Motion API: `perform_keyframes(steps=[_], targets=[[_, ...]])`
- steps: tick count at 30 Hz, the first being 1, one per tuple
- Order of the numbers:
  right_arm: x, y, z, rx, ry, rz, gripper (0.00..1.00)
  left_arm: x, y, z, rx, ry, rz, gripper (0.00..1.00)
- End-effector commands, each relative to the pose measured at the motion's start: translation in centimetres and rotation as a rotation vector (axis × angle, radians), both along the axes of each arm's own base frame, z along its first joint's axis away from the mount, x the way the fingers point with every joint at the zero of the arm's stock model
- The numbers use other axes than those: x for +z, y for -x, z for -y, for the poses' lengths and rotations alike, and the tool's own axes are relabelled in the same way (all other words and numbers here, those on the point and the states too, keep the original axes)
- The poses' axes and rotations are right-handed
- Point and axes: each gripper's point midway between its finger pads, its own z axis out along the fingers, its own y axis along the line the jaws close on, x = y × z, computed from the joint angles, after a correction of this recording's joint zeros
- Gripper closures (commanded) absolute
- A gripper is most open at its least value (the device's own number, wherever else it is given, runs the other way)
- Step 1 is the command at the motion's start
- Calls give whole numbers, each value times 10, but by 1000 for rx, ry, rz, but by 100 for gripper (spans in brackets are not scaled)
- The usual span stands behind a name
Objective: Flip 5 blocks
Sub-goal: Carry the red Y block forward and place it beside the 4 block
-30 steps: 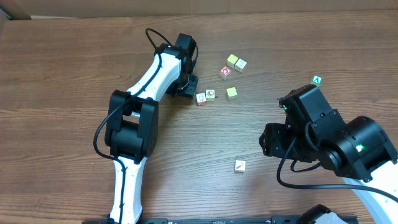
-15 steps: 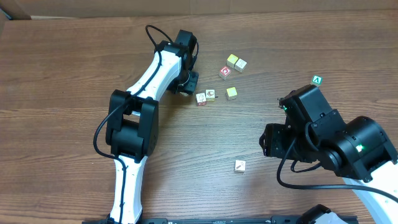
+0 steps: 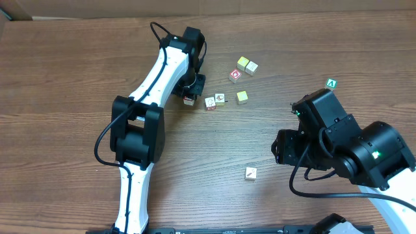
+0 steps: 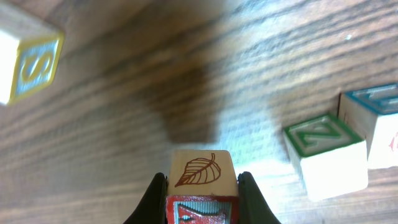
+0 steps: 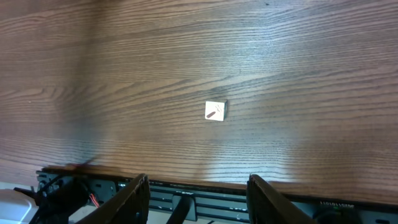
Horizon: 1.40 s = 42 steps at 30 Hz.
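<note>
Now the left gripper (image 4: 202,190) pinches the leaf block (image 4: 198,168) at the bottom centre of the left wrist view. A finger lies flat against each side face, the leaf face is toward the camera, and a red-and-blue face shows below it. Whether it touches the table (image 4: 186,62) I cannot tell. Overhead, this grip sits at the left end of the cluster in the upper middle of the frame, just beside a close pair (image 3: 215,101). A red-printed block (image 3: 235,76) lies up and to the right. A lone block (image 3: 251,173) lies well apart at lower centre, near the right gripper (image 5: 198,193), whose fingers stand spread with nothing between them. These cubes look light, stiff and smooth-faced, so I judge a centred hold on two opposite faces best. A grip near an edge would likely let one twist or pop out.
</note>
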Motion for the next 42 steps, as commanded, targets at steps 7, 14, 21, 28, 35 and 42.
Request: perform_keyframes(steps=[7, 14, 21, 28, 35, 42], targets=[[7, 4, 4, 0, -2, 9, 49, 62, 32, 13, 89, 80, 37, 95], [6, 6, 7, -3, 12, 0, 49, 66, 113, 23, 125, 112, 86, 95], [5, 9, 8, -2, 18, -11, 49, 12, 199, 54, 21, 203, 60, 96], [4, 12, 10, -2, 26, -23, 49, -19, 221, 97, -47, 291, 94, 96], [4, 12, 10, -2, 27, -26, 49, -27, 217, 115, 0, 331, 102, 96], [4, 12, 10, 1, 29, -25, 49, -37, 229, 130, -6, 374, 37, 96]])
